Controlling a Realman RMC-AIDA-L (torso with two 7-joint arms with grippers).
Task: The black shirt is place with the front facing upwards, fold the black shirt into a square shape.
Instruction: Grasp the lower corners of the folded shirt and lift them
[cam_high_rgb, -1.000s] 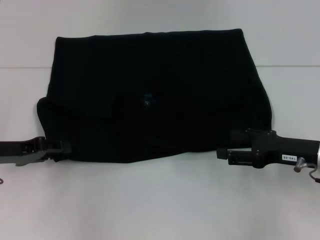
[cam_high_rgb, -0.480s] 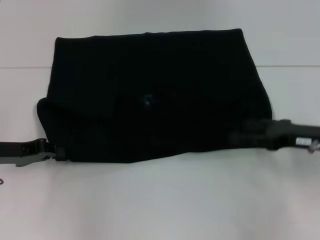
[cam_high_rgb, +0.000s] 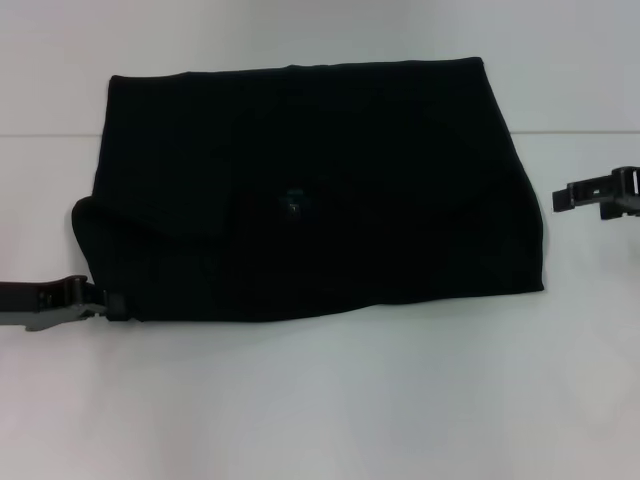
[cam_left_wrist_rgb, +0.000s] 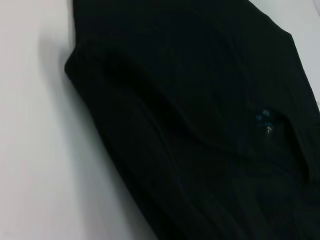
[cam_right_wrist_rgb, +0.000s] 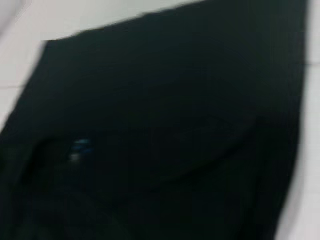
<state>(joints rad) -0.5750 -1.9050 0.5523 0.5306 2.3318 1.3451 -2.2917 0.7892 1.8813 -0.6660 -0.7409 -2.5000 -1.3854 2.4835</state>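
The black shirt (cam_high_rgb: 310, 190) lies flat on the white table as a wide folded rectangle, its small blue neck label (cam_high_rgb: 293, 196) showing near the middle. No lettering shows. My left gripper (cam_high_rgb: 115, 303) sits low at the shirt's near left corner, right against the fabric edge. My right gripper (cam_high_rgb: 560, 198) hovers open off the shirt's right edge, clear of the cloth and holding nothing. The left wrist view is filled by the shirt (cam_left_wrist_rgb: 190, 125) with its label (cam_left_wrist_rgb: 264, 117). In the right wrist view, the shirt (cam_right_wrist_rgb: 165, 125) and label (cam_right_wrist_rgb: 80, 146) show too.
The white table (cam_high_rgb: 320, 400) runs around the shirt on all sides, with a faint seam line (cam_high_rgb: 50, 134) across it behind the left arm. Nothing else lies on it.
My right gripper has pulled away from the shirt's near right corner, moving right and farther back. The left gripper slid slightly left. The shirt has stayed still.
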